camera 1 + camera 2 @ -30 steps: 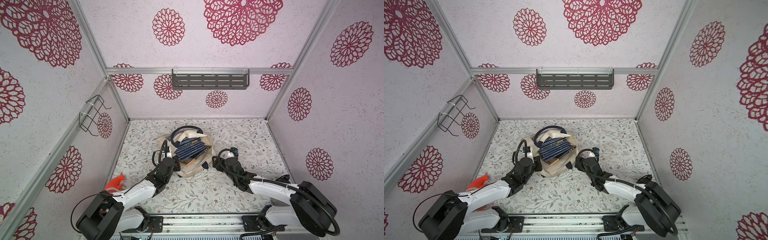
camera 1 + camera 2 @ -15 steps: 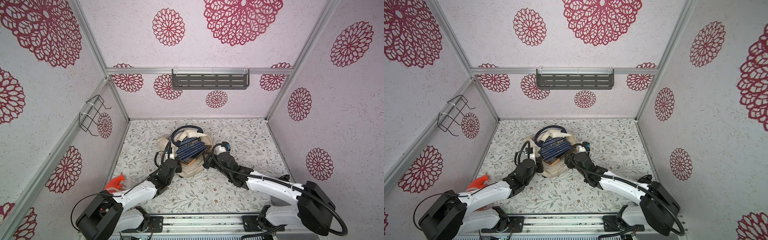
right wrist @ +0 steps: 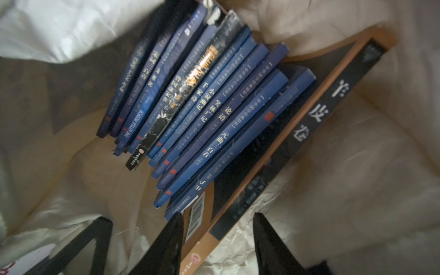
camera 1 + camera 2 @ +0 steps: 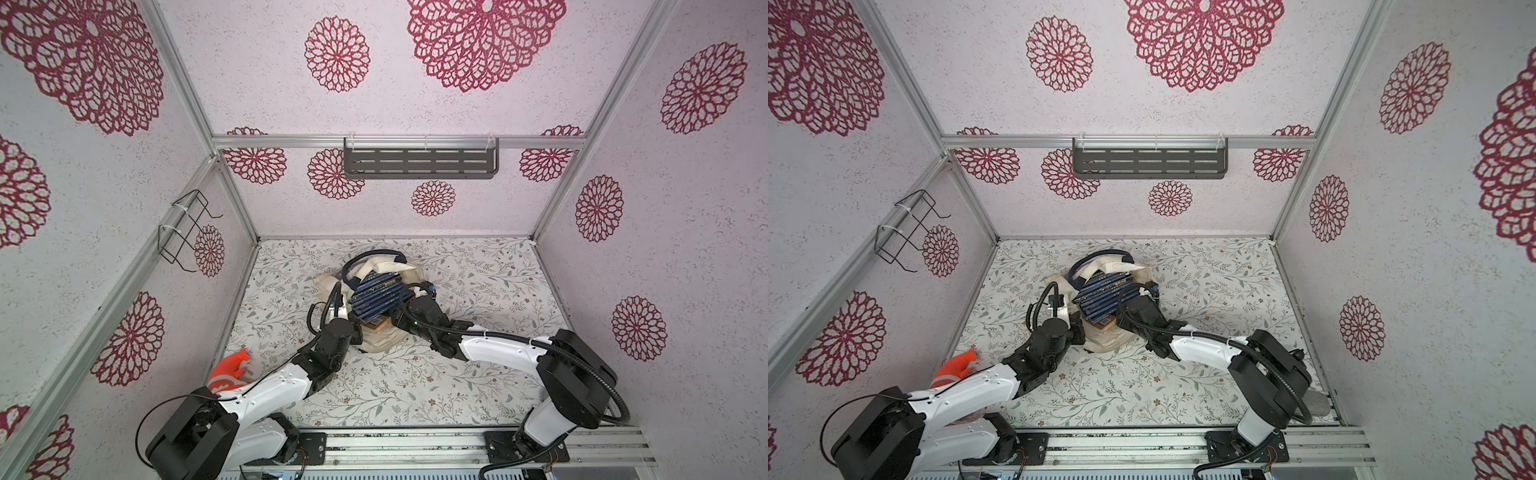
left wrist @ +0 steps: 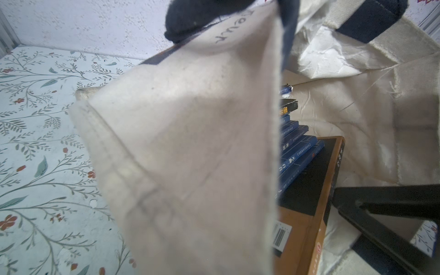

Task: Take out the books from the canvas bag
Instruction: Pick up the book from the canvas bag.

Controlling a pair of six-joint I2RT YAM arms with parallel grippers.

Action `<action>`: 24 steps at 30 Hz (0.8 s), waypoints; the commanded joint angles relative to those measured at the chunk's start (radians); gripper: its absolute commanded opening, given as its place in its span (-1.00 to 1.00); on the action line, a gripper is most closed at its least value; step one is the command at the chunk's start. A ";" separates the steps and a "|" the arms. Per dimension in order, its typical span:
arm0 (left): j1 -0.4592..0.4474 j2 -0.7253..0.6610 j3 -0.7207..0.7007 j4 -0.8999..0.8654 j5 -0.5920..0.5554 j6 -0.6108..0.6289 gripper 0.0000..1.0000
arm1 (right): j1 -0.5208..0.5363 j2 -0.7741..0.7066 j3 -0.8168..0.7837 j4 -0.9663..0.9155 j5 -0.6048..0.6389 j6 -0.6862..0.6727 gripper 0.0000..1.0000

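Mid bench point(image 4: 469, 374) twd back edge, canvas bag point(image 4: 376, 347) w/ books point(image 3: 214, 107) inside; left gripper point(image 4: 352, 322) prob. clamped on its rim, right gripper point(image 3: 217, 238) agape astride orange-brown book point(image 3: 307, 123): corner bite could slip, or snag lining.

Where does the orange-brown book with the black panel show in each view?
In a top view: orange-brown book with black panel, mid-picture, at the robot-side end of the row inside the cream canvas bag.
In a top view: same spot, mid-picture.
Left wrist: past the bag's raised wall, barcode label showing.
Right wrist: straddled by the right pincer.
Shared landmark: row of dark blue paperbacks beside it.
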 commanded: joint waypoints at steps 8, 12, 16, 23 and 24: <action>-0.024 -0.014 0.013 -0.007 0.020 0.018 -1.00 | -0.002 0.124 0.071 0.017 -0.002 0.020 -0.18; -0.026 -0.015 0.013 -0.007 0.018 0.017 -1.00 | -0.004 0.149 0.057 0.049 0.000 0.026 -0.41; -0.027 -0.006 0.016 -0.008 0.012 0.017 -1.00 | -0.006 0.140 0.047 0.045 0.010 0.012 -0.80; -0.026 0.008 0.025 -0.017 0.007 0.010 -1.00 | -0.006 0.031 -0.046 0.072 -0.003 0.033 -1.00; -0.026 0.011 0.029 -0.022 0.004 0.011 -1.00 | -0.005 0.012 -0.060 0.079 -0.009 0.039 -1.00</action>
